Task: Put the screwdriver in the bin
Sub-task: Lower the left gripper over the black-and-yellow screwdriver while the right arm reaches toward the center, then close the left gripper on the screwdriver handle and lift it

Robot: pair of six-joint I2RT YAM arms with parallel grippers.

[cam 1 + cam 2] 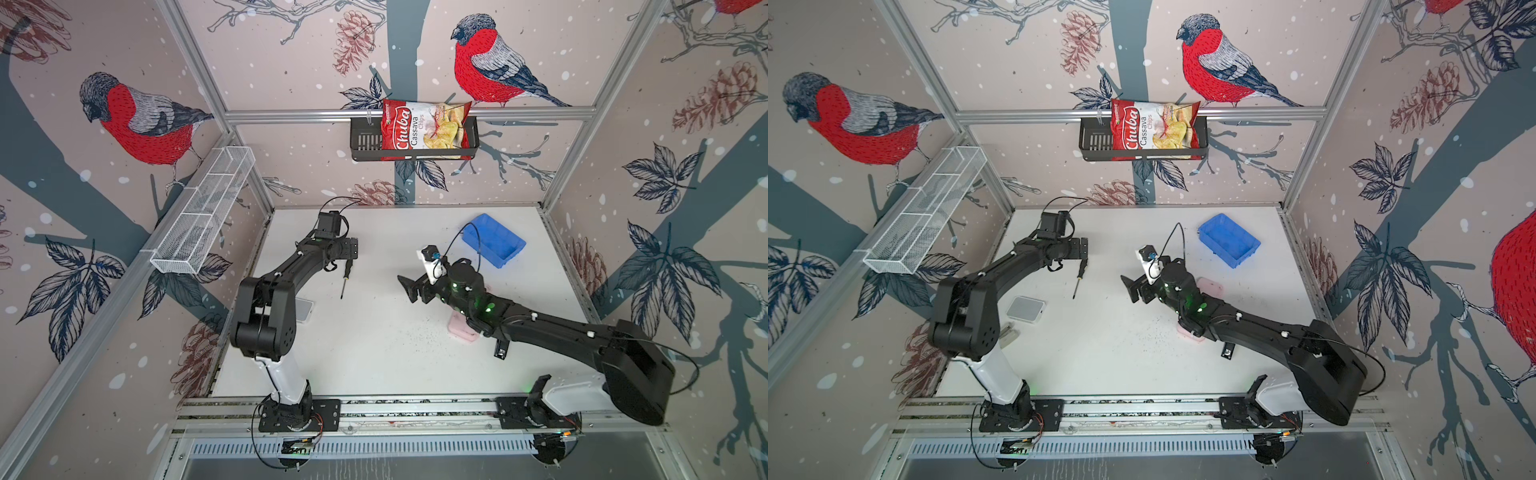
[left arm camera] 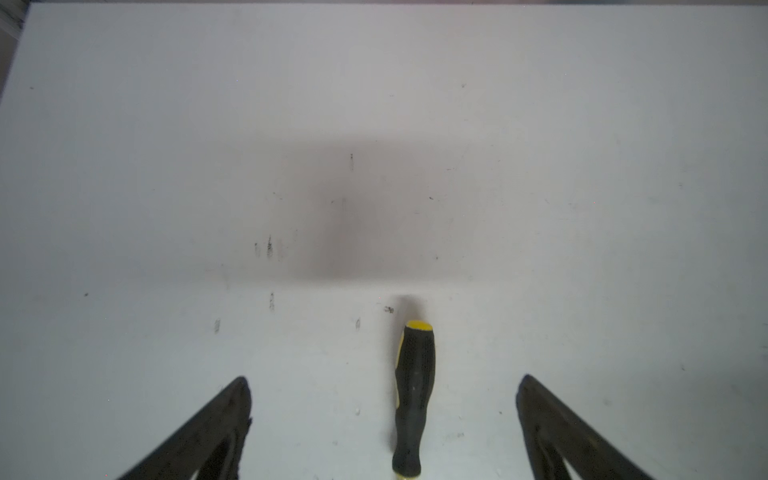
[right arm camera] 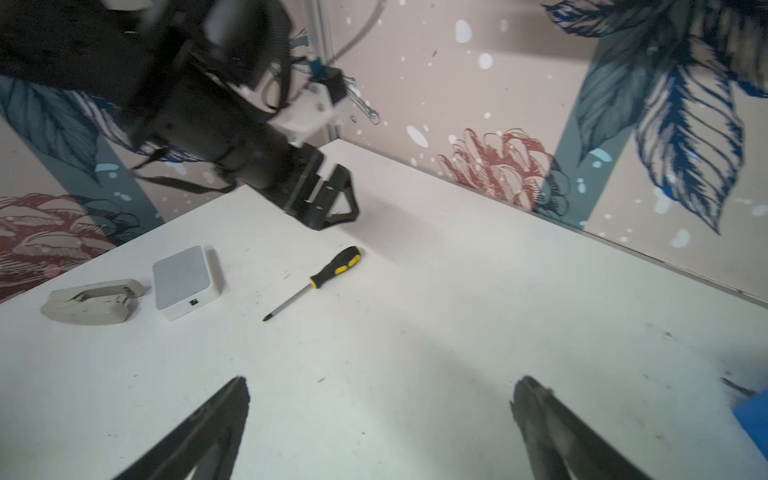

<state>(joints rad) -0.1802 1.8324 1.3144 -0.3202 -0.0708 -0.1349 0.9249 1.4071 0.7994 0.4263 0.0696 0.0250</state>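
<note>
Seeing our right gripper (image 1: 406, 287) nearest, fingers spread | slim black-and-yellow-handled, metal-shafted screwdriver (image 1: 345, 277) flat on the white table (image 1: 374, 353), untouched between the wide-apart fingers of our left gripper (image 2: 384, 379) | small bright-blue rectangular plastic bin (image 1: 505, 243) farthest, well apart.

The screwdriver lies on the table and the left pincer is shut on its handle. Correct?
No. The screwdriver lies on the table, but the left pincer is open, its jaws wide apart and off the handle; the left wrist view shows it.

red chip bag (image 1: 424, 129) in black rack (image 1: 363, 141), "Chuba Cassava Chips"
</note>
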